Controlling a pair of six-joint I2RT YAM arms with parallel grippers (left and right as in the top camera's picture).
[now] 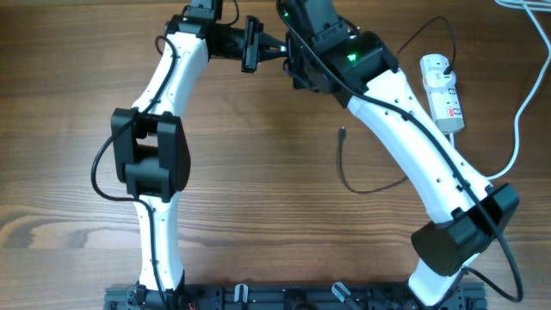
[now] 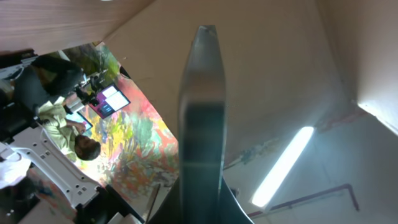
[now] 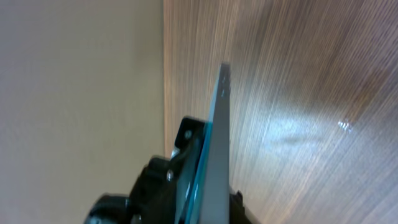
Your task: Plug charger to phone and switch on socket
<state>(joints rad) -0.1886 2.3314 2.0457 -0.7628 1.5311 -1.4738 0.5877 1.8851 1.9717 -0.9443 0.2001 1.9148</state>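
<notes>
The phone (image 1: 251, 43) is held on edge above the far middle of the table, between both grippers. My left gripper (image 1: 238, 41) is shut on it from the left; in the left wrist view the phone's dark edge (image 2: 202, 118) rises from the jaws. My right gripper (image 1: 297, 50) is opening to let go of it on the right; the right wrist view shows its grey edge and a cyan strip of screen (image 3: 216, 149). The charger's black cable (image 1: 366, 185) lies loose on the table, its plug tip (image 1: 342, 133) pointing away. The socket (image 1: 443, 93) lies at the far right with a white adapter on it.
The socket's thick white cord (image 1: 523, 95) loops along the right edge of the table. The right arm (image 1: 413, 138) crosses above the cable's far end. The arm bases stand at the front edge (image 1: 284, 297).
</notes>
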